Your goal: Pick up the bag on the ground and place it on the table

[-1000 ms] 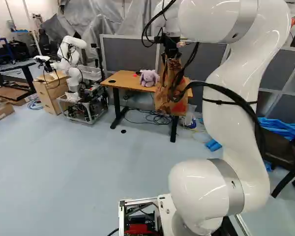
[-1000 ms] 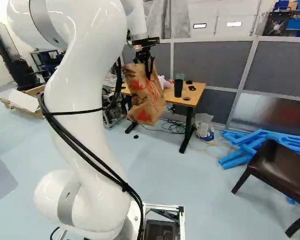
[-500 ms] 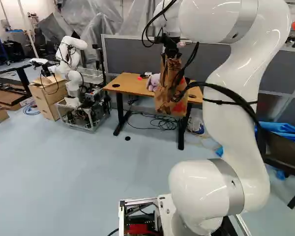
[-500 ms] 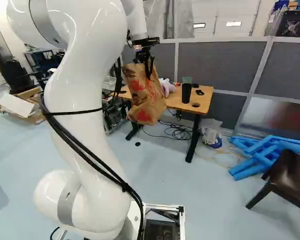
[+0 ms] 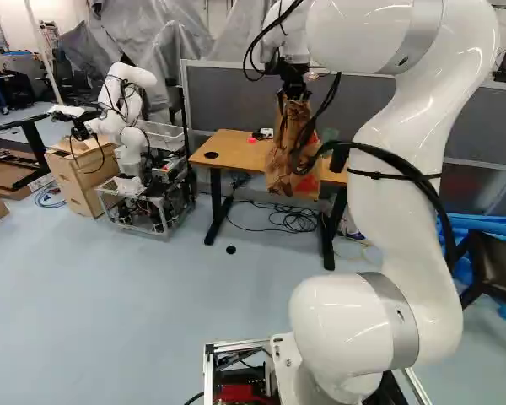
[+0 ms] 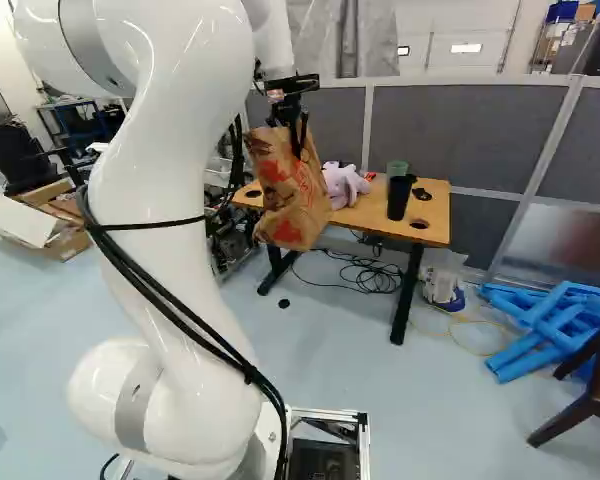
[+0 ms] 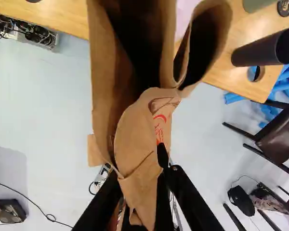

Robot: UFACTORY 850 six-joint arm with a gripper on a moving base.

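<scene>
"Bag (image 6: 292, 195) still on the floor?"

"No, up in the air. The gripper (image 6: 300, 148) has its paper rim pinched between two fingers."

"Over the table (image 6: 435, 205)?"

"Hanging at its near side; I can't tell if any of it is above the top."

"What's around?"

"A dark chair (image 6: 592, 385) at the right of the right base view, well apart from the bag."

"And in the way up top?"

"A black cup (image 6: 397, 197), a green cup (image 6: 397, 169) just behind it, and a lilac plush toy (image 6: 345, 185)."

"Beyond?"

"Cables (image 6: 370, 275) under the table, blue tubes (image 6: 540, 330) right of it, a grey partition (image 6: 460, 130) behind."
</scene>
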